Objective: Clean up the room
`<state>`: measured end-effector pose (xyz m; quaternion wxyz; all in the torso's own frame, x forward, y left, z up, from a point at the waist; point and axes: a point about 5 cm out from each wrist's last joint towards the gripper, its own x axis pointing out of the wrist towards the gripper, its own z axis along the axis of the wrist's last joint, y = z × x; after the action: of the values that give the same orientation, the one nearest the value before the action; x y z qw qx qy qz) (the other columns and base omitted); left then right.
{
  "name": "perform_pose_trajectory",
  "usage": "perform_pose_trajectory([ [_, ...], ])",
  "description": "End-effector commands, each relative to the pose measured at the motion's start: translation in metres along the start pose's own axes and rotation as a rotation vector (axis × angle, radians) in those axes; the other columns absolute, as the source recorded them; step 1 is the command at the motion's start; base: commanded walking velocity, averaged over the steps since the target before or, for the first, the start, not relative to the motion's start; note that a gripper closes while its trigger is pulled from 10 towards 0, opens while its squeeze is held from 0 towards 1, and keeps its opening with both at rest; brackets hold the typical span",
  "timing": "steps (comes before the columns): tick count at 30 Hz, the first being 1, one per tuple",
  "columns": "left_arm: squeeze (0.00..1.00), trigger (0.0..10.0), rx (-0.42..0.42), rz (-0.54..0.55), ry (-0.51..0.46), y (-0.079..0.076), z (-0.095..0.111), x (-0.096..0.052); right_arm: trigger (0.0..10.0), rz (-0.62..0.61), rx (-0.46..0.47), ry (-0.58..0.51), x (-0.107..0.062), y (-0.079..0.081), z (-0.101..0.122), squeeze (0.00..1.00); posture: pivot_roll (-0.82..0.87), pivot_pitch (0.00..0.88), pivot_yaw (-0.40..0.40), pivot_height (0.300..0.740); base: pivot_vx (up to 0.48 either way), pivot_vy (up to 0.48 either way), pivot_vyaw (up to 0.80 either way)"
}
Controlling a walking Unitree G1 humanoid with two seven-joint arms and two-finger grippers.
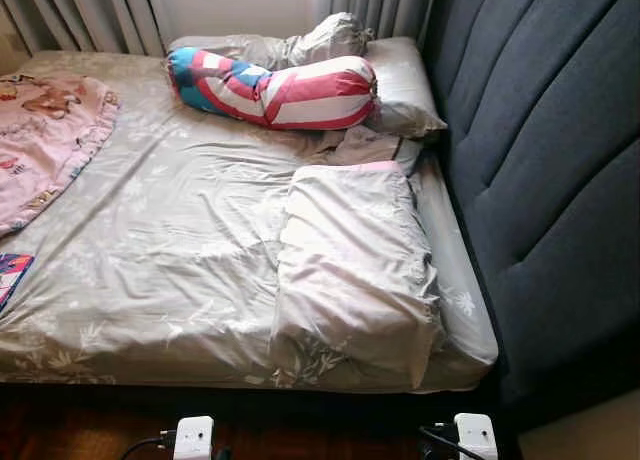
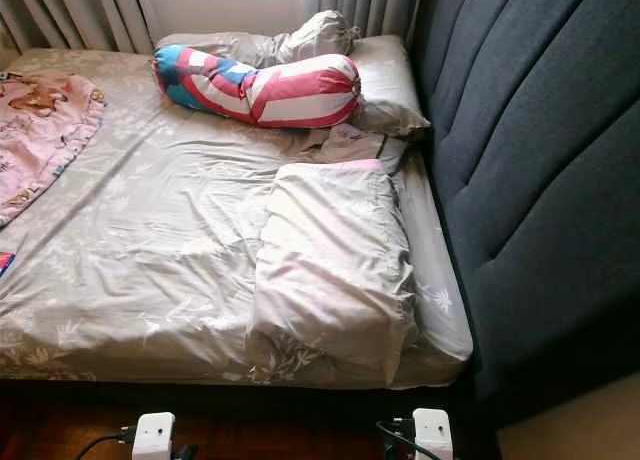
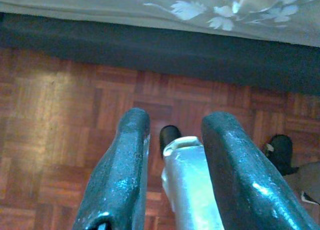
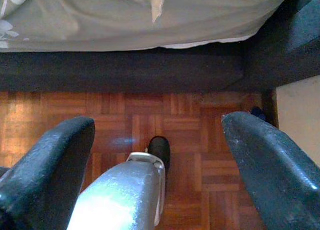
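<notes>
The bed (image 1: pixel 200 230) carries a grey sheet, a flat pillow (image 1: pixel 355 270) near the headboard (image 1: pixel 545 170), and a striped bolster (image 1: pixel 280 88) at the far end. A pink blanket (image 1: pixel 45 140) is cut off at the frame edge. Both arms hang low over the wood floor (image 4: pixel 200 140). The left gripper (image 3: pixel 175 135) stands narrowly parted, empty. The right gripper (image 4: pixel 157 135) is spread wide. A dark object (image 3: pixel 280 152) beside the floor may be a foot.

— What's lying on the bed (image 1: pixel 180 230)?
— A striped red, white and blue bolster (image 1: pixel 275 88) across the upper middle, a crumpled grey pillow (image 1: pixel 355 270) at lower centre-right, a flat one (image 1: pixel 402 85) behind it.
— And left?
— A pink blanket (image 1: pixel 45 140), spread at the upper-left edge.
</notes>
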<state>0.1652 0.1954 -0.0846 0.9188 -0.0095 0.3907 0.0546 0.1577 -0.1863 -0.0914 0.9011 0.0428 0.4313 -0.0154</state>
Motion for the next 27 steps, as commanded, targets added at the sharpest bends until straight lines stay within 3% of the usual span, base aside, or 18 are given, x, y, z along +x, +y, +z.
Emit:
perform_pose_trajectory([
  [1,0.00,10.0,-0.015,-0.005,0.009,0.000,-0.005,-0.002,10.0,-0.015,0.009,-0.001,-0.002,-0.005,-0.002,0.00,-0.04,0.067,-0.055,0.740,0.000,0.000,0.00],
  [8,0.00,10.0,-0.006,-0.027,-0.035,-0.002,-0.002,-0.002,10.0,-0.017,0.027,-0.044,-0.002,-0.006,0.001,0.00,-0.04,0.061,-0.058,0.740,0.000,0.000,0.00],
  [10,0.00,10.0,0.042,-0.026,-0.106,-0.006,0.025,0.006,10.0,-0.020,0.023,-0.061,-0.002,-0.006,0.002,0.00,-0.04,0.062,-0.060,0.740,0.000,0.000,0.00],
  [13,0.00,10.0,0.052,-0.038,-0.343,-0.016,0.104,0.020,10.0,-0.035,0.013,-0.103,-0.003,-0.007,0.006,0.00,-0.04,0.066,-0.063,0.740,0.000,0.000,0.00],
  [15,0.00,10.0,0.053,-0.037,-0.359,-0.016,0.108,0.020,10.0,-0.037,0.012,-0.111,-0.003,-0.007,0.006,0.00,-0.04,0.066,-0.063,0.740,0.000,0.000,0.00],
  [16,0.00,10.0,0.050,-0.040,-0.430,-0.016,0.121,0.018,10.0,-0.042,0.022,-0.136,-0.004,-0.008,0.008,0.00,-0.04,0.068,-0.062,0.740,0.000,0.000,0.00],
  [19,0.00,10.0,0.042,-0.044,-0.527,-0.017,0.138,0.014,10.0,-0.038,0.025,-0.163,-0.004,-0.008,0.011,0.00,-0.05,0.070,-0.063,0.740,0.000,0.000,0.00],
  [22,0.00,10.0,0.046,-0.049,-0.576,-0.017,0.146,0.012,10.0,-0.013,-0.001,-0.456,0.006,-0.006,0.107,0.00,-0.05,0.072,-0.061,0.740,0.000,0.000,0.00],
  [23,0.00,10.0,0.043,-0.047,-0.594,-0.016,0.148,0.011,10.0,-0.009,-0.002,-0.534,0.005,-0.005,0.128,0.00,-0.05,0.072,-0.060,0.740,0.000,0.000,0.00],
  [27,0.00,10.0,0.037,-0.031,-0.665,-0.008,0.151,0.004,10.0,0.022,0.019,-0.710,-0.005,-0.003,0.155,0.00,-0.06,0.075,-0.055,0.740,0.000,0.000,0.00],
])
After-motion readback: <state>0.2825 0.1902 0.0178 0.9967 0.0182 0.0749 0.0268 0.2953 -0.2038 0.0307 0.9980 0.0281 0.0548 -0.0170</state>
